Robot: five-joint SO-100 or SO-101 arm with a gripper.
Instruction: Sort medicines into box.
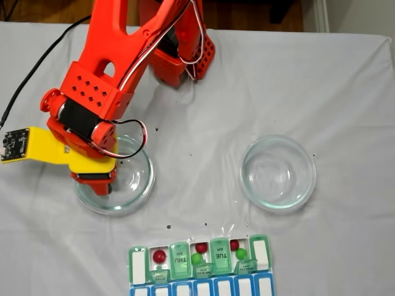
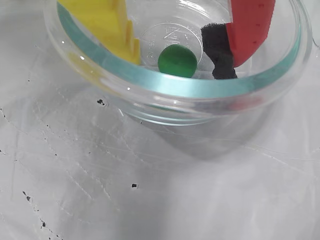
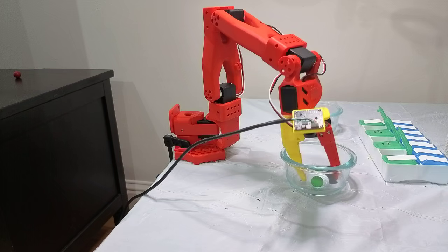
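Note:
One bright green pill (image 2: 177, 61) (image 3: 317, 181) lies on the bottom of a round glass dish (image 1: 147, 182) (image 2: 125, 75) (image 3: 352, 160). My gripper (image 2: 180, 65) (image 3: 317, 178) reaches down into that dish and is open, its yellow finger (image 2: 107, 25) on one side of the pill and its red finger with a black pad (image 2: 220, 50) on the other. The box (image 1: 179, 260) (image 3: 402, 164) sits at the near table edge with several lids up. In its open cells are three dark red pills (image 1: 160, 255) and two green pills (image 1: 197, 259).
A second glass dish (image 1: 248, 185) stands to the right in the top-down fixed view, with nothing in it. The arm's base (image 3: 199, 140) is at the back of the white-covered table. A black cabinet (image 3: 52, 140) beside the table carries a small red ball (image 3: 16, 74). A black cable (image 3: 210, 138) trails off the table's left edge.

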